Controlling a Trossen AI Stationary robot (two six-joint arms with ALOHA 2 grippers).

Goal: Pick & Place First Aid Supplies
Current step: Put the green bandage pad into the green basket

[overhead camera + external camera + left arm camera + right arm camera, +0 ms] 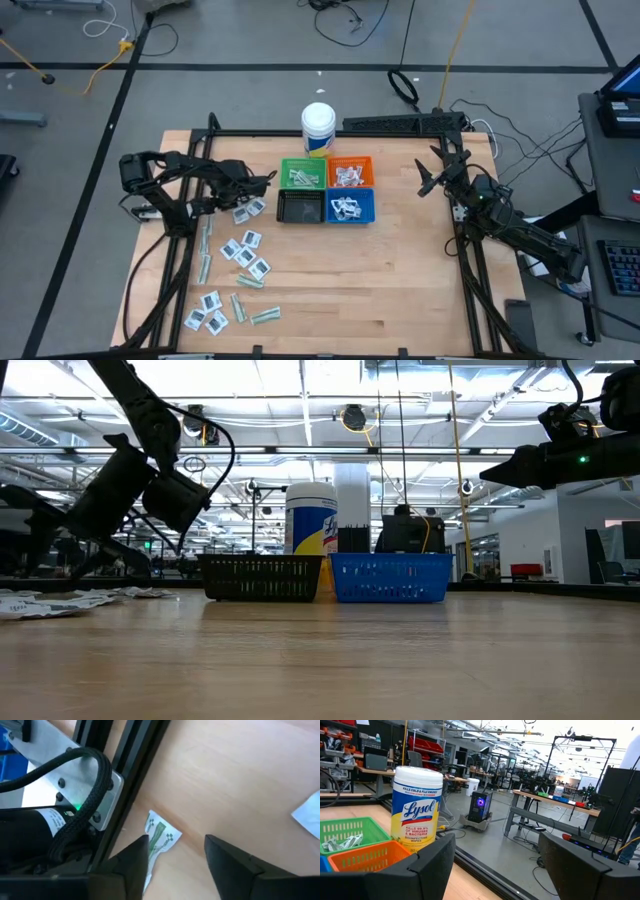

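A: Left tool (262,181), position?

B: High view: over the counter (380,280), by the left frame rail, above the top end of the scattered packets (243,250). Its wrist view shows the two dark fingers (227,862) spread with a gap between them; wood is below. A green-printed packet (160,836) lies on the counter in the gap, just beside one finger, next to the black frame rail (135,775). Whether the finger touches it, I cannot tell.

A: Right tool (430,172)?

B: Raised over the right side of the counter, well apart from the bins. Fingers spread wide, nothing between them. Its wrist view looks toward the white tub (418,807), the green bin (350,836) and the orange bin (370,857).

A: Where are the supplies?

B: Loose white sachets and pale-green strips (205,250) are spread over the left part of the counter, from below the left tool down to the near edge. The green bin holds pale strips, the orange bin and the blue bin (350,207) hold white sachets. The black bin's contents I cannot make out. In the low view the loose packets show as a flat pile at the far left.
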